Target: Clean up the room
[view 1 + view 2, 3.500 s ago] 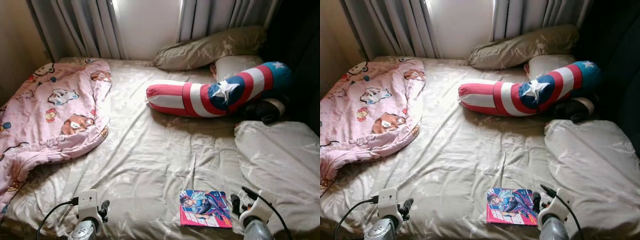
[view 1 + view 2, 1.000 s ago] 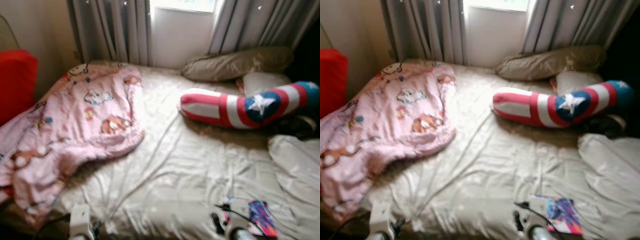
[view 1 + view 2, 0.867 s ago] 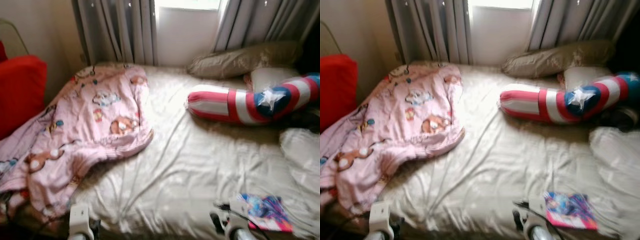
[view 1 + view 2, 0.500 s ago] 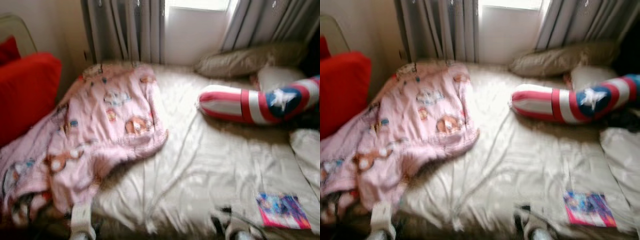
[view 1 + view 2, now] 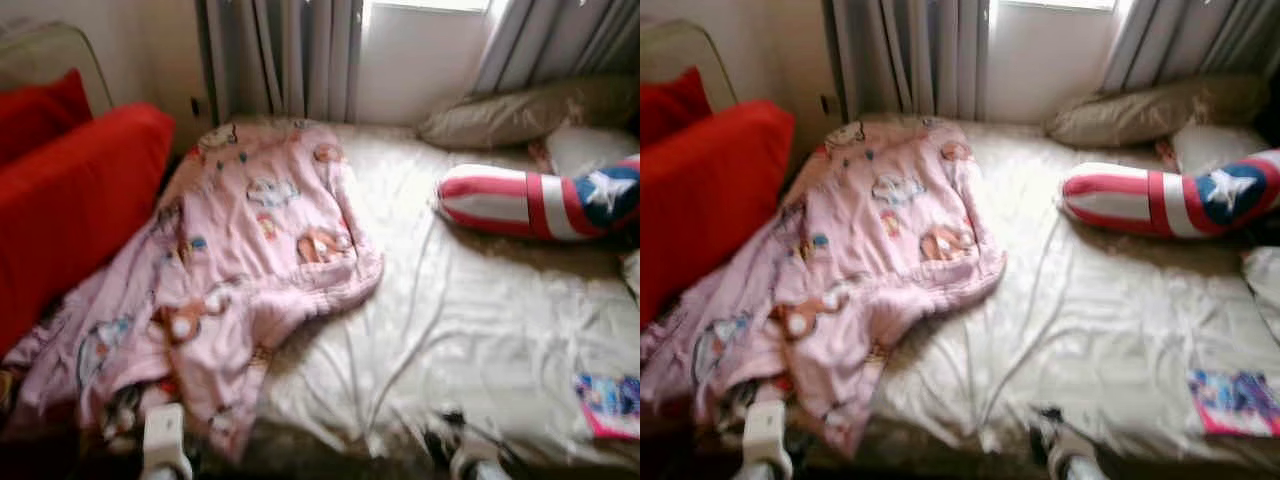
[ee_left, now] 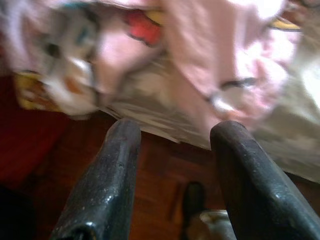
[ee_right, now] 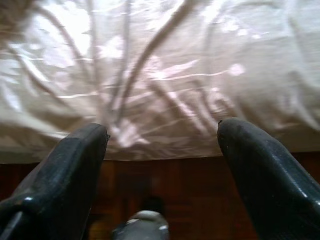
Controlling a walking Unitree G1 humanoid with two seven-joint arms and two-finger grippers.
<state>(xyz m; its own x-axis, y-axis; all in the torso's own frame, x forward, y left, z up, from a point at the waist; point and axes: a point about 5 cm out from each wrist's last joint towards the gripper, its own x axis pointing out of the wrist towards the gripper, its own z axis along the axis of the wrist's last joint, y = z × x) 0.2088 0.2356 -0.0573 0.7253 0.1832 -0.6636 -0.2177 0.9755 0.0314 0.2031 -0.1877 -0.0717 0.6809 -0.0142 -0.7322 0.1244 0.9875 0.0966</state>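
Daylight is admitted through the window (image 5: 425, 55), glaring on the bed sheet (image 5: 480, 320). Everything is blurred, probably by motion; near edges are shadowed.

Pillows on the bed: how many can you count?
3, possibly more past the right edge: olive pillow by the curtains, pale pillow beside it, striped star bolster in front of both.

We hold both arms low at the near edge, left gripper (image 6: 172, 175) and right gripper (image 7: 162, 175) each with fingers spread apart.
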